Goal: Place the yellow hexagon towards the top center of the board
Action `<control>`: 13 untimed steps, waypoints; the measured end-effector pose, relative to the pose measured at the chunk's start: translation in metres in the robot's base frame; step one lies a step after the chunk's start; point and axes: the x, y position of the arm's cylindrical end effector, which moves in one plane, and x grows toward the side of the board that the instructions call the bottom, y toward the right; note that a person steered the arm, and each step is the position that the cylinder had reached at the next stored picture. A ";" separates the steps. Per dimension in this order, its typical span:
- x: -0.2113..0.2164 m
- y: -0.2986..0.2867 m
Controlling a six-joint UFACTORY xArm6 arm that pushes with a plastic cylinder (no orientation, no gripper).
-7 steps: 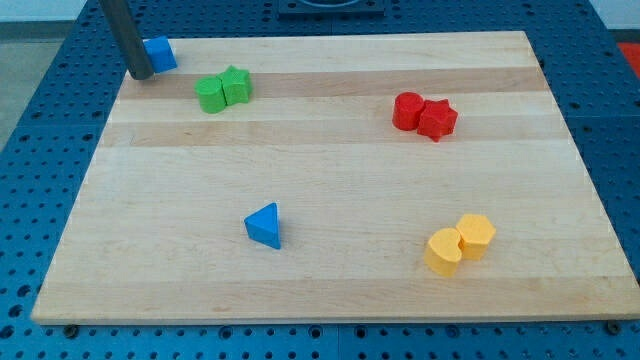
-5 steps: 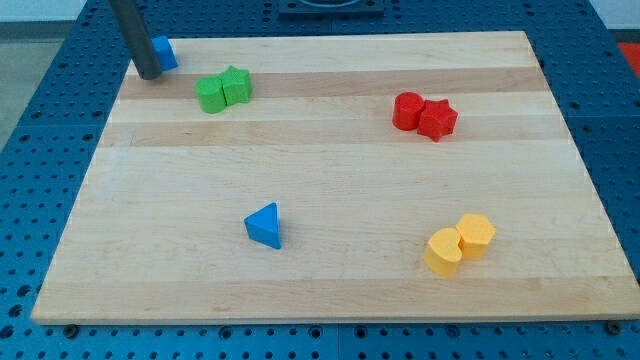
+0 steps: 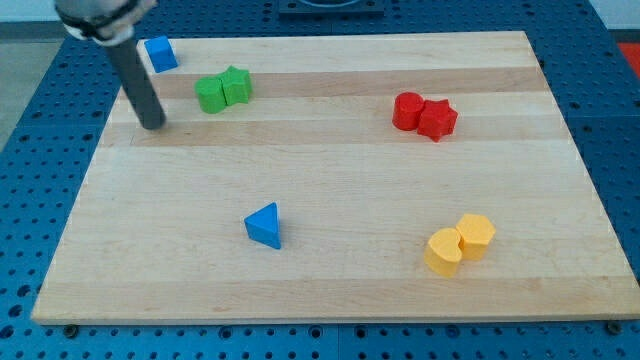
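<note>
The yellow hexagon [image 3: 476,235] sits near the view's bottom right of the wooden board [image 3: 330,290], touching a second yellow block [image 3: 443,252] on its left. My tip [image 3: 153,125] rests on the board at the view's upper left, far from both yellow blocks. It is below a blue cube [image 3: 160,53] and left of two touching green blocks [image 3: 223,90].
A red cylinder [image 3: 407,110] and a red star [image 3: 437,119] touch each other at the view's upper right. A blue triangle [image 3: 265,225] lies left of centre, toward the view's bottom. A blue pegboard surface [image 3: 40,150] surrounds the board.
My tip has moved from beside the blue cube toward the view's bottom and slightly right. No block has moved.
</note>
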 end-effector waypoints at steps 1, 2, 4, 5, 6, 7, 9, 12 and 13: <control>0.002 0.089; 0.000 0.148; 0.055 0.239; 0.077 0.244; 0.081 0.256; 0.063 0.320; 0.142 0.435; 0.207 0.376; 0.196 0.377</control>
